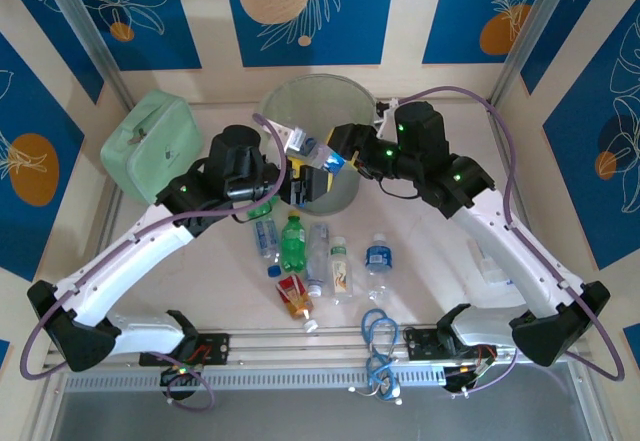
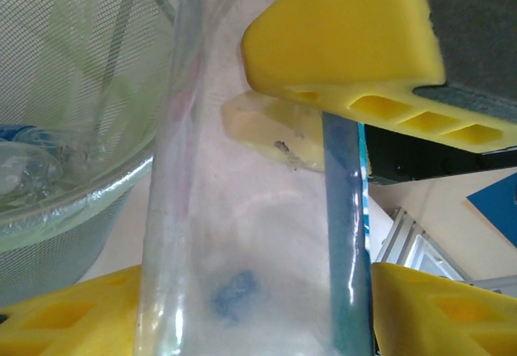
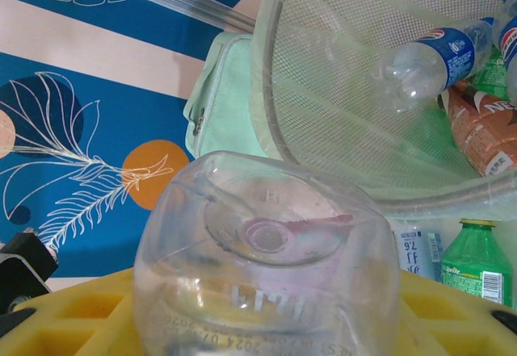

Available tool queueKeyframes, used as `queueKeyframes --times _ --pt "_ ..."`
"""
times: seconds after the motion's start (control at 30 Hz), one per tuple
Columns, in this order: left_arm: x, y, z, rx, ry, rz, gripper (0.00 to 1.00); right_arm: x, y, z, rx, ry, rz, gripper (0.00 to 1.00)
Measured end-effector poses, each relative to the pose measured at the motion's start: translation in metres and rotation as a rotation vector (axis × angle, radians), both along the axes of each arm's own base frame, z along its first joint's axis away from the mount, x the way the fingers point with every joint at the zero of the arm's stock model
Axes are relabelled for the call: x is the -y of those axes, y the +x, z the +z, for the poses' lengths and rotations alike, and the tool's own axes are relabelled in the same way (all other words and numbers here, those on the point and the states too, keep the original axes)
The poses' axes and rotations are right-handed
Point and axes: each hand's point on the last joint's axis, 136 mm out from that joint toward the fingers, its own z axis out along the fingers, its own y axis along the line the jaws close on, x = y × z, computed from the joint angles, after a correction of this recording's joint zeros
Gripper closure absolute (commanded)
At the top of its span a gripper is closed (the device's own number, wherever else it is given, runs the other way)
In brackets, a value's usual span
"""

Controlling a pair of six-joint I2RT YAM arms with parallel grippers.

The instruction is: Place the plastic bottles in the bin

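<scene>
A clear plastic bottle (image 1: 316,153) with a blue label hangs at the near rim of the bin (image 1: 352,93). My right gripper (image 1: 340,147) is shut on its base end (image 3: 266,243). The same bottle (image 2: 242,211) seems to run between my left gripper's (image 1: 300,187) yellow fingers (image 2: 440,312), which stand close on both sides; I cannot tell if they press it. Several bottles lie on the table in front of the bin, among them a green one (image 1: 293,243), clear blue-labelled ones (image 1: 377,258) and a red-labelled one (image 1: 294,296). More bottles (image 3: 432,57) lie inside the bin (image 3: 339,90).
A mint-green soft case (image 1: 152,146) sits left of the bin, close to my left arm. A blue cap (image 1: 275,271) sits on one of the bottles. A blue cable loop (image 1: 378,326) rests by the near rail. A small white object (image 1: 490,261) lies under my right arm.
</scene>
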Motion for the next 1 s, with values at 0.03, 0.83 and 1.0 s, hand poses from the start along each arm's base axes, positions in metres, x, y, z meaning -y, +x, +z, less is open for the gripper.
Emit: queueKeyframes --times 0.03,0.83,1.0 --pt "-0.001 0.001 -0.001 0.004 0.006 0.004 0.38 0.0 0.0 0.0 -0.001 -0.001 0.001 0.45" --pt "-0.013 0.027 0.015 0.034 0.022 0.142 0.45 0.092 0.027 0.013 0.007 -0.063 -0.255 0.02" --pt "-0.024 0.068 0.054 0.087 -0.011 0.248 0.46 0.132 0.015 0.023 0.026 -0.059 -0.347 0.03"
